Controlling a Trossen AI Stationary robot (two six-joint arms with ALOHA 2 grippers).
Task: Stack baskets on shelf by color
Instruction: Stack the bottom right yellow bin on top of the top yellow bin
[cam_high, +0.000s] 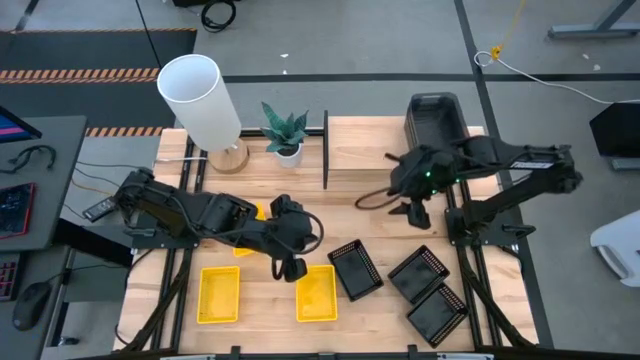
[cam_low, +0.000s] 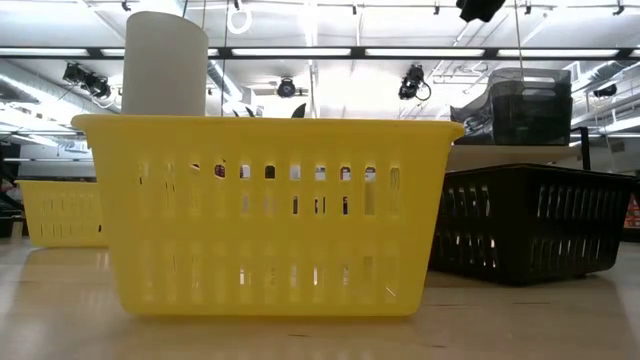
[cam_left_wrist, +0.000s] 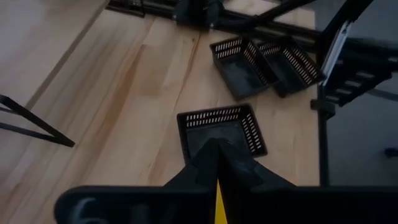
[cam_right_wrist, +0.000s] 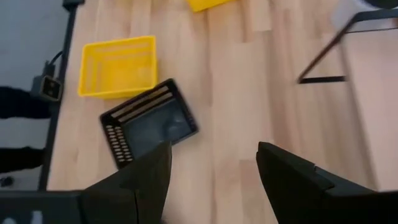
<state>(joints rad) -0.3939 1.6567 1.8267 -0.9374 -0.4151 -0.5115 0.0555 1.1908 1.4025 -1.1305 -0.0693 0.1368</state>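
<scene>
Two yellow baskets sit on their bases near the table's front edge. A third yellow basket is mostly hidden under my left arm. Three black mesh baskets sit front right. Dark grey baskets stand nested on the shelf at the back right. My left gripper is shut above the table, between the middle yellow basket and the nearest mesh basket. My right gripper hovers open over bare wood before the shelf, nothing between its fingers. My left gripper shows a thin yellow strip between the backs of its shut fingers. That is not a held basket wall but the yellow basket seen below it, so the gripper touches nothing.
A white cylinder lamp and a potted plant stand at the back left, beside the shelf's black side frame. Bare wood lies between the shelf and the front row of baskets.
</scene>
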